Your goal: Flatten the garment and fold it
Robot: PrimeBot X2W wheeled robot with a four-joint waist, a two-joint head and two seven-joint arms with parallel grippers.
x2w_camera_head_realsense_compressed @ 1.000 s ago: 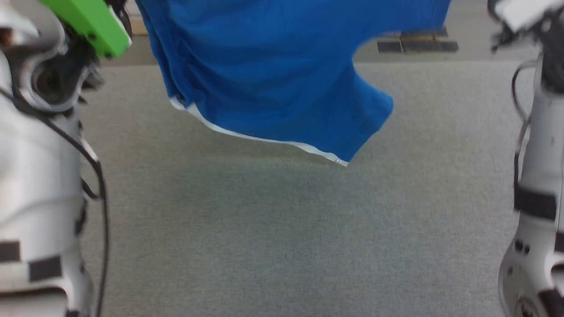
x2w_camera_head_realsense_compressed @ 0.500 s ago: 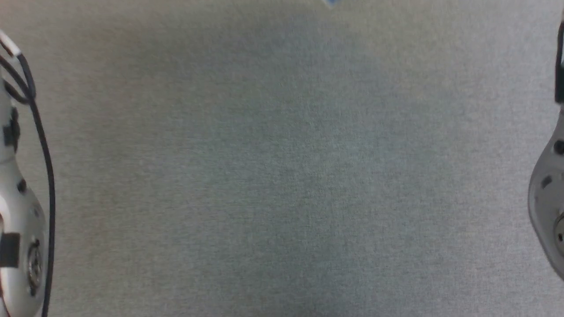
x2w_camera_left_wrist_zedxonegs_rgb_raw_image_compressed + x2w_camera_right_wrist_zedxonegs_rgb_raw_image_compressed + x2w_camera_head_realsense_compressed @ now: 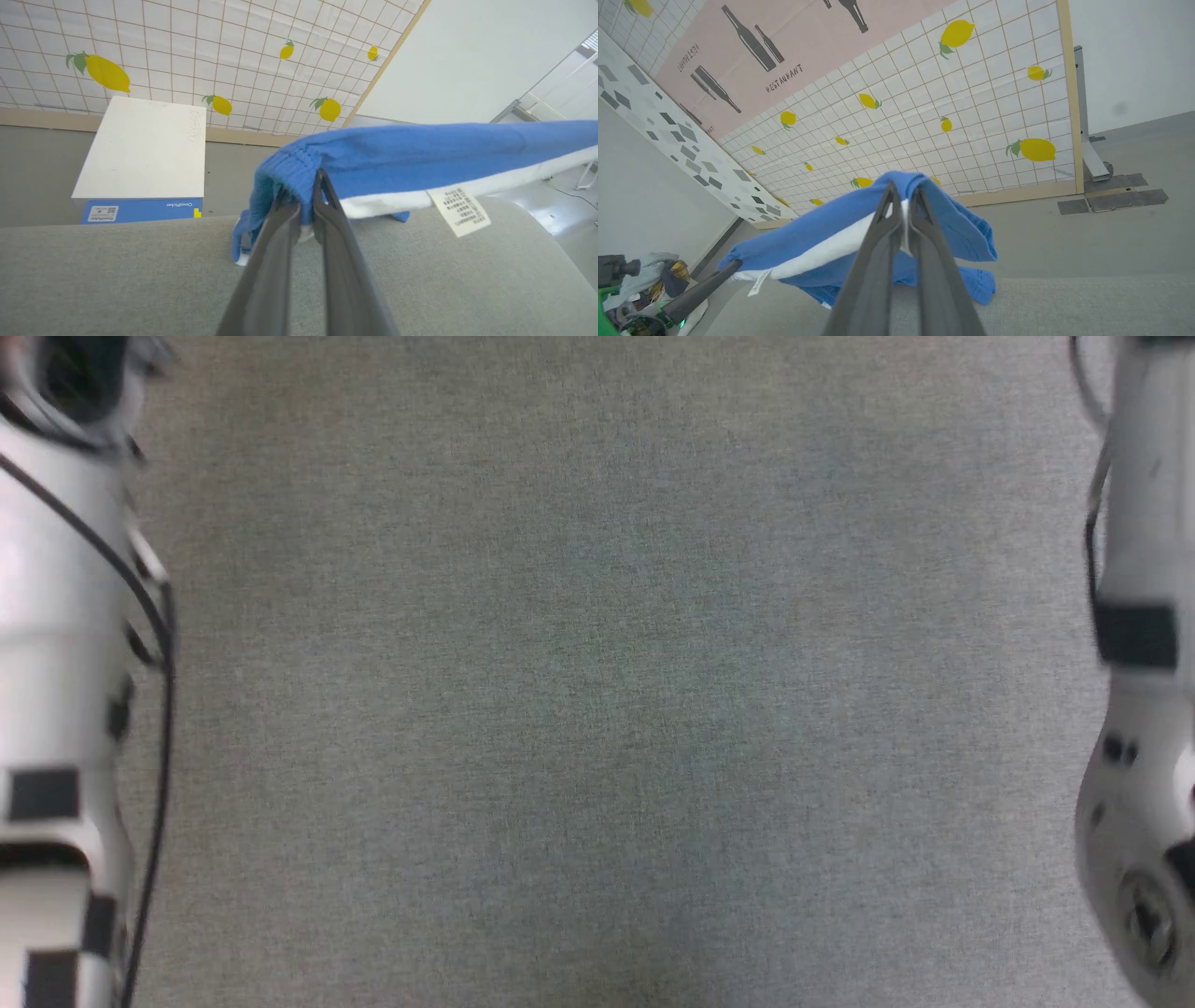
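The garment (image 3: 420,154), bright blue with a white band and a small white tag (image 3: 460,210), hangs stretched in the air above the grey table (image 3: 117,270). My left gripper (image 3: 306,186) is shut on its gathered blue edge. In the right wrist view the garment (image 3: 808,233) droops leftward from my right gripper (image 3: 903,196), which is shut on a blue and white fold. The left gripper's dark fingers (image 3: 700,289) hold the far end there. The head view has my pale left forearm (image 3: 65,616) and right forearm (image 3: 1139,616) on either side of the table (image 3: 597,709).
A white box with a blue side (image 3: 145,149) stands beyond the table's far edge. A lemon-patterned tile wall (image 3: 971,93) rises behind. Dark floor plates (image 3: 1111,200) lie at the right, and a heap of clothes (image 3: 649,275) sits at the lower left.
The head camera has shifted, so the blue garment that hung across the top of its view has passed out of it. Both forearms stay at the sides.
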